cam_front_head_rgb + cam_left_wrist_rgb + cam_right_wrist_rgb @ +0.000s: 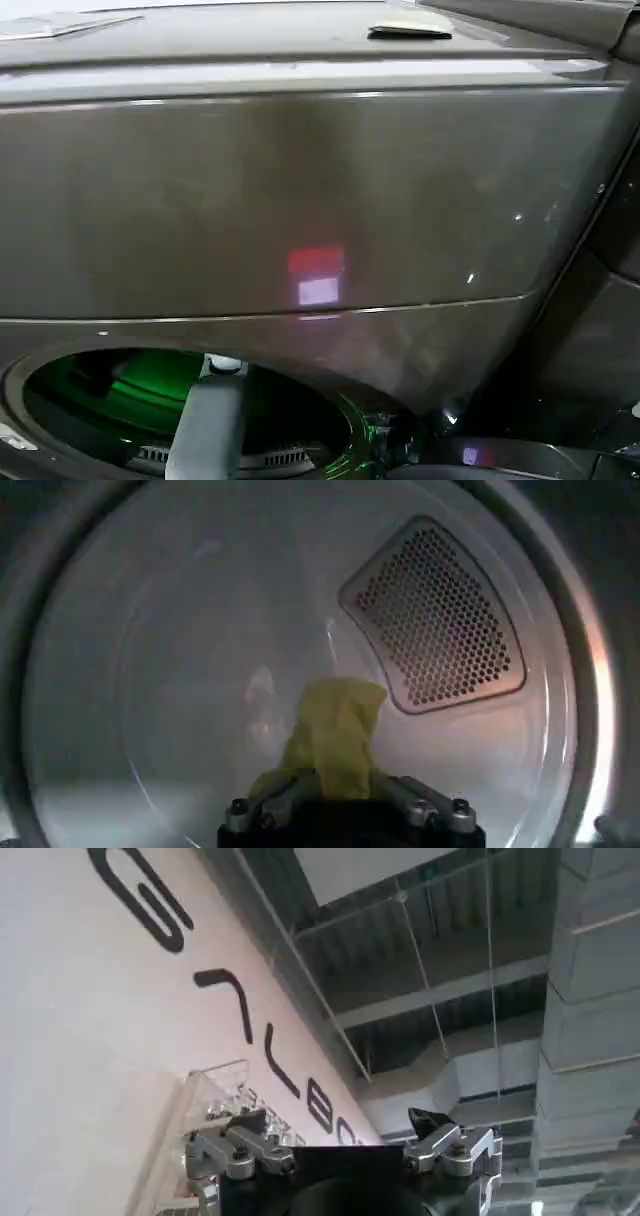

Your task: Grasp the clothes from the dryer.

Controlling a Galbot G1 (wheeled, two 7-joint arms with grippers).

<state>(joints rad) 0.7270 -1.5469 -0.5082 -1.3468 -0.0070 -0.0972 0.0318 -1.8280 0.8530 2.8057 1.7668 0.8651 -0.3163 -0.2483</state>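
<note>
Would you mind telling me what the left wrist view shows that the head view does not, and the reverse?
Left wrist view alone: the drum's inside with its perforated vent panel, and the left gripper shut on the yellow-green garment.

Head view alone: the dryer from outside, its plain front panel and top, with the left arm reaching into the round port.

Both: the same dryer and its port.
</note>
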